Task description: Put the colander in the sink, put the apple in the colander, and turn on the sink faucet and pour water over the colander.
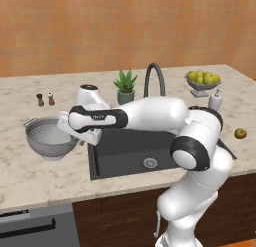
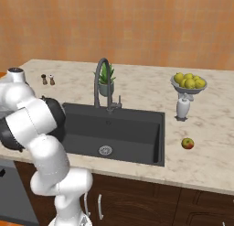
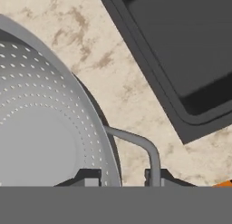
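Looking from the left base view, I have the colander (image 1: 48,137) at far left on the marble counter (image 1: 30,176), just beside the left rim of the sink (image 1: 131,153), with the gripper (image 1: 80,137) down at its right edge. Behind it stand two small shakers (image 1: 45,99), then a potted plant (image 1: 125,86) and the sink faucet (image 1: 154,79) behind the basin. Right of that sit a footed fruit bowl (image 1: 202,81), a white soap dispenser (image 1: 215,99) and, near the counter's front right, the apple (image 1: 240,133), well apart from the colander.

The right base view gives me what the arm hides on the other side: the silver drain (image 2: 105,150) and the open black floor of the sink around it, plus the faucet's small side lever (image 2: 119,100). The apple (image 2: 187,143) lies alone on bare counter right of the basin.

The hand view shows the gripper: the fingertips (image 3: 88,177) stand wide apart, open around the colander's wall by its looped side handle (image 3: 141,148), one inside the bowl and one outside. A strip of counter separates the colander from the sink corner.

I can read no writing anywhere.
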You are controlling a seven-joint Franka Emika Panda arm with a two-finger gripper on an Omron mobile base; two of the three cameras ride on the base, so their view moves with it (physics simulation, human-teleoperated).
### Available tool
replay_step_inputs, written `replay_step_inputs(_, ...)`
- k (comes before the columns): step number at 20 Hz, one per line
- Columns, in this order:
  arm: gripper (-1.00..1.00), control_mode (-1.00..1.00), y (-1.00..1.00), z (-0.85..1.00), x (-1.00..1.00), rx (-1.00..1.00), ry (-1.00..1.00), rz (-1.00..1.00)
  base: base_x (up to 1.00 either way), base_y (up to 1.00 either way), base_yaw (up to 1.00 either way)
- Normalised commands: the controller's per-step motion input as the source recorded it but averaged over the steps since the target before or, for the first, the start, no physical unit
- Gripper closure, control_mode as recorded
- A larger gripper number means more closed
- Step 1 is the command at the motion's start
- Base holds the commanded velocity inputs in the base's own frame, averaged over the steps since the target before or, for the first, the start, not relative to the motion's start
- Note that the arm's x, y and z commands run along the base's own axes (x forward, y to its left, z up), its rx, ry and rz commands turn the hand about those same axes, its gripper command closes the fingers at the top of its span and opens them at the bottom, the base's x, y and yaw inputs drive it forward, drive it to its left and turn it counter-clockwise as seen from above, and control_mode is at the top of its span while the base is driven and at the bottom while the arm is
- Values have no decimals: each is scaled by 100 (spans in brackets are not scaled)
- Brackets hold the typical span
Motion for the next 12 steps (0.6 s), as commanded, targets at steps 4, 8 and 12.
replay_step_inputs(4,100,-100,-47,38,-52,0,1,-6,0,0,0)
replay_step_inputs(8,100,-100,-56,42,-38,0,3,-3,0,0,0)
replay_step_inputs(12,100,-100,-63,37,-24,0,0,0,0,0,0)
